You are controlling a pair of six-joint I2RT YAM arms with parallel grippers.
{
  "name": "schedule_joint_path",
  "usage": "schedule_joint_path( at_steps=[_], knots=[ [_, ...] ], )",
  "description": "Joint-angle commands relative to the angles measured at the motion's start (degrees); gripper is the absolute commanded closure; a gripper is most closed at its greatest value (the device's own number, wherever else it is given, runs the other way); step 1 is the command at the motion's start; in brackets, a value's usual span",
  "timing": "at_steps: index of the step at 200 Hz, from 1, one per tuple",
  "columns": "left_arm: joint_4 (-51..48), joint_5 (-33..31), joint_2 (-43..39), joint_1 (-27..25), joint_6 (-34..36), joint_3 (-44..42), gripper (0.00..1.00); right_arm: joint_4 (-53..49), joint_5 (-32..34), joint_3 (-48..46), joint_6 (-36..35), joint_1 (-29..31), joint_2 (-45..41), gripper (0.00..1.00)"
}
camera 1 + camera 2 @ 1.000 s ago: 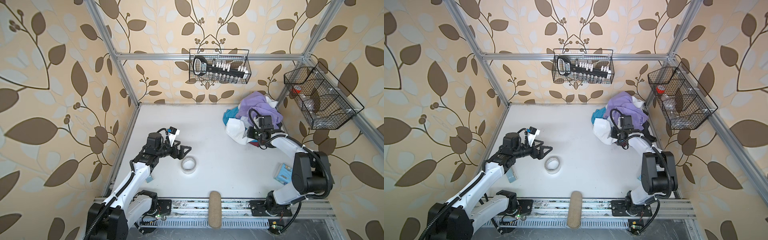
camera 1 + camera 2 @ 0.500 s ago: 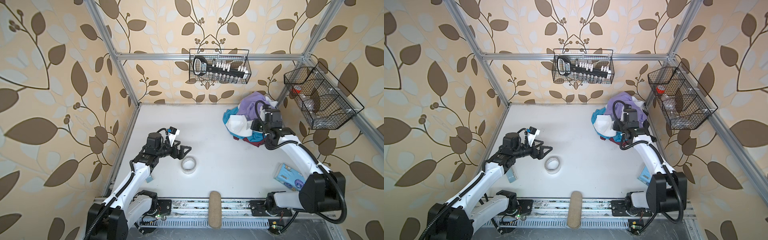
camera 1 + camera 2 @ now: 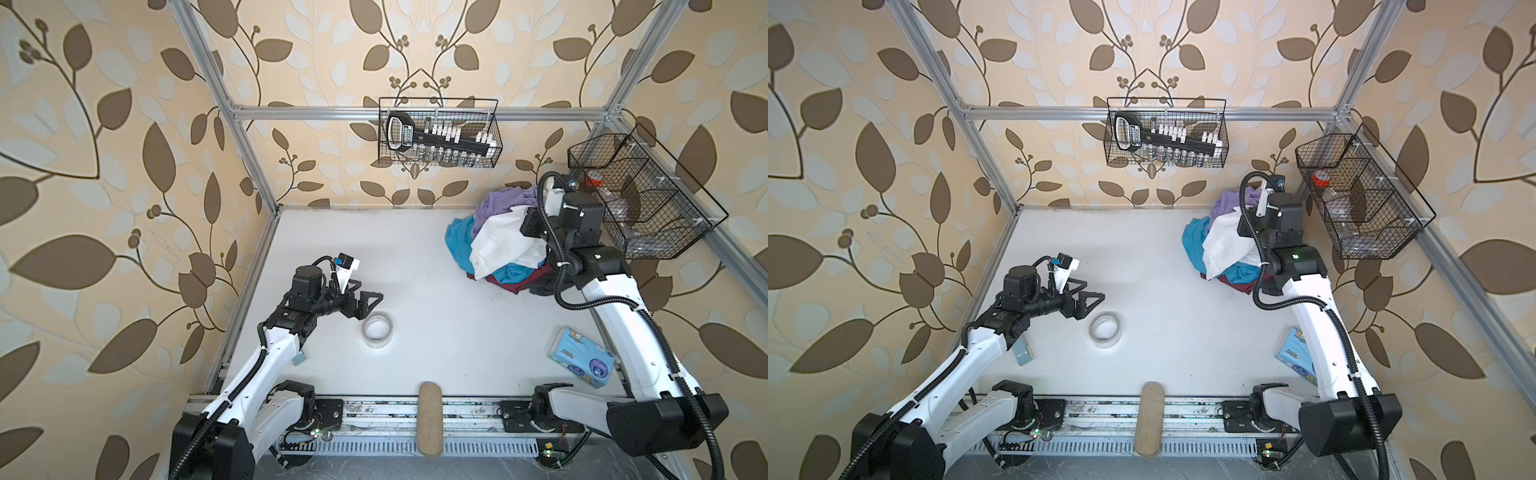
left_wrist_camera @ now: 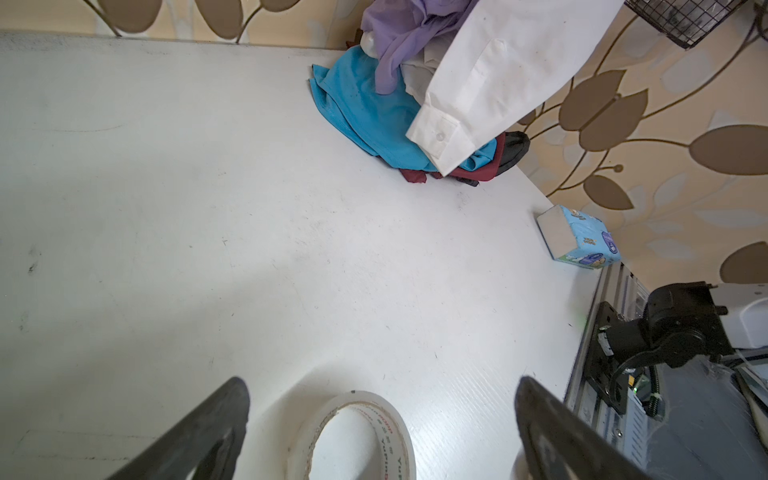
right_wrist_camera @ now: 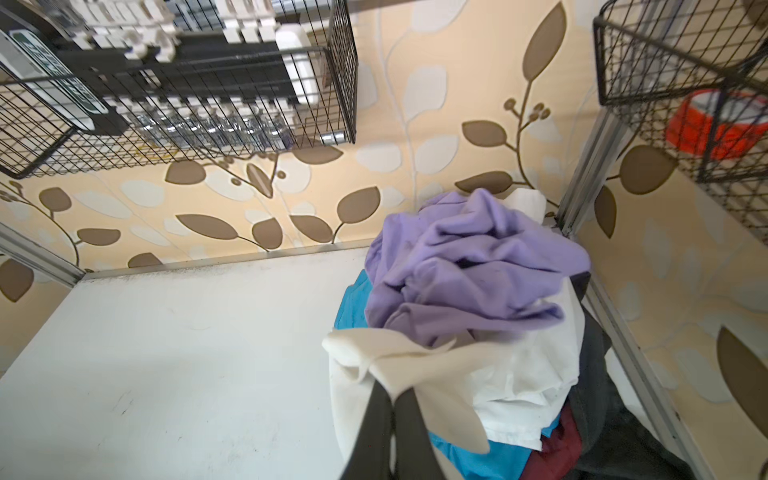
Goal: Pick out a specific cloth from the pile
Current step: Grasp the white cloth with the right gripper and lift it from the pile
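Dangling cloth (image 3: 503, 241), cuff (image 4: 440, 137) end lowest

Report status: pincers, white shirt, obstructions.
Right pincer shut on white shirt at pile. Left pincer open near tape roll. Lavender garment lies on shirt.

Four cameras on our cell: a stereo pair overhead, one per wrist.
In both top views we look steeply down from above the front rail (image 3: 395, 409), far enough for the whole table (image 3: 415, 257); our left wrist camera sits low, facing across to the pile (image 4: 361, 108); our right wrist camera hangs close over that same pile, facing the back wall (image 5: 436, 83).
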Motion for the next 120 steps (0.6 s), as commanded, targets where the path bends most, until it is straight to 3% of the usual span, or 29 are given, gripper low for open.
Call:
schedule_joint_path(
  at_steps=[1,77,120],
  knots=[
    [0.7,2.1,-1.4,-0.7,1.1,1.4,0.01,-0.2,2.0,4.3,-1.6,0.6,-3.7,1.0],
    [0.6,2.0,-1.7,-1.1,1.2,1.4,0.01,0.0,7.1,8.9,-3.6,0.6,-11.7,1.0],
    [0.5,1.7,-1.8,-1.2,1.2,1.4,0.01,2.5,5.8,14.3,-5.6,0.6,-11.5,1.0]
  ],
)
